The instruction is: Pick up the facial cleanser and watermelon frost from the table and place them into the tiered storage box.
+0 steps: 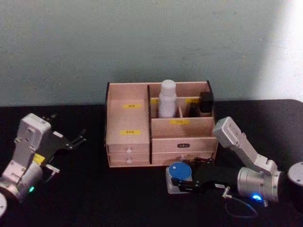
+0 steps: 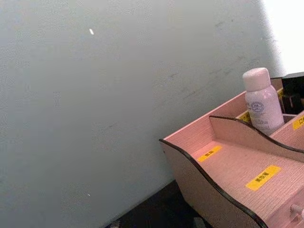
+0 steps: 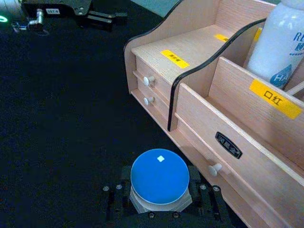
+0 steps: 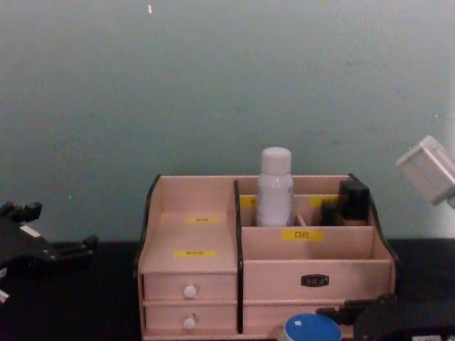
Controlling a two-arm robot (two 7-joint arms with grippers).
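The black tabletop (image 1: 94, 198) is filling the lower half of the head view, and its far edge is meeting a pale wall (image 1: 142, 38). The tiered storage box (image 1: 128, 142) is standing in the middle of the frame, close to that far edge, with its drawers facing the camera. A broad strip of bare tabletop is lying to the left of the box and another one along the bottom of the frame.

The left hand (image 1: 68, 124) is resting at the left of the frame, well apart from the box, with its fingers released and spread. The right arm is coming in from the lower right. Its right hand (image 1: 182, 177) is grasping the watermelon frost (image 1: 179, 171), with one finger pressing on each side of the jar.

The facial cleanser (image 1: 167, 98) is standing upright in the rear compartment of the box, just right of the dark middle divider, and its cap is rising above the back wall. A black object (image 1: 206, 103) is sitting in the rear right corner.

The jar is staying just in front of the lower right drawer, near its white knob. I cannot tell if it is touching the tabletop.
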